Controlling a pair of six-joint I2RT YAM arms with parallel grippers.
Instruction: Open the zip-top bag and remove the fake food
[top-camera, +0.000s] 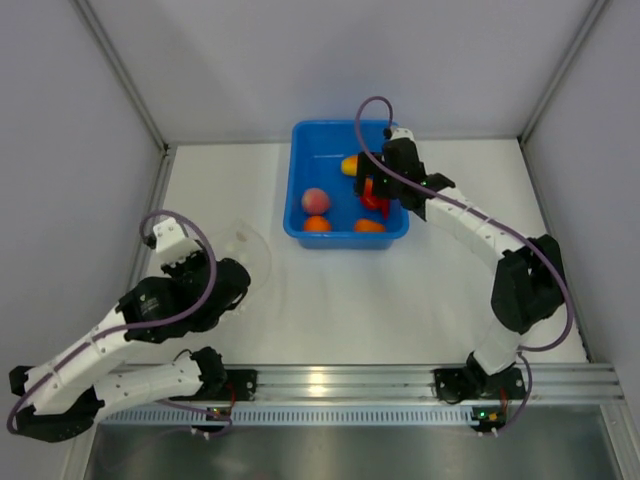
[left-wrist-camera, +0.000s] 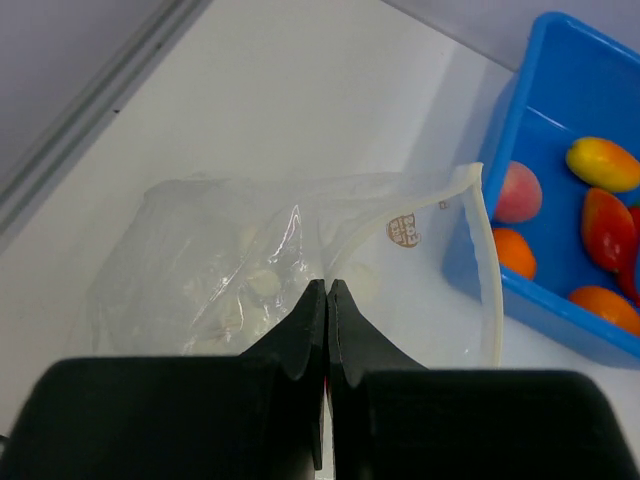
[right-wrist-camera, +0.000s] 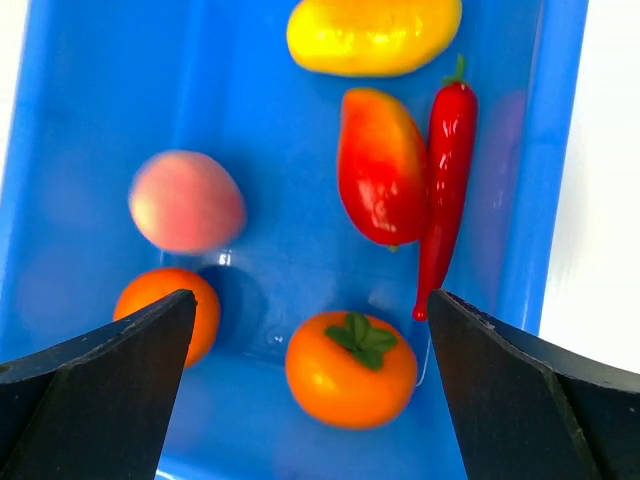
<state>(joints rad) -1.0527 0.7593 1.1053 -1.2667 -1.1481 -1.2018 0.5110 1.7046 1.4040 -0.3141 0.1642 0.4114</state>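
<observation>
On the white table (top-camera: 400, 300), a blue tub (top-camera: 325, 165) was set toward the far side, with a clear bag (top-camera: 252, 250) held up in the air well to its left in the overhead view. From the left wrist view, the bag (left-wrist-camera: 230, 250) was seen printed with a small round brown mark, its thick open rim turned toward the tub (left-wrist-camera: 490, 190) and showing just beside the tub's wall.

The left claw (left-wrist-camera: 328, 288) was pressed together on the bag's film near its middle, so that the plastic was pinched between the fingertips. The right claw (right-wrist-camera: 310, 300) was held above the tub (right-wrist-camera: 200, 80) with its fingers spread wide apart and nothing between them.

All of the toy food (top-camera: 345, 200) was found inside the tub. A yellow fruit (right-wrist-camera: 372, 35) was placed at the far end, a red-orange piece (right-wrist-camera: 380, 170) below it, and a thin red chili (right-wrist-camera: 447, 170) touching that piece's right side. A pink peach (right-wrist-camera: 187, 200) was seen to the left, an orange ball (right-wrist-camera: 165, 310) nearer, and an orange fruit with a green top (right-wrist-camera: 350, 368) beside it.
</observation>
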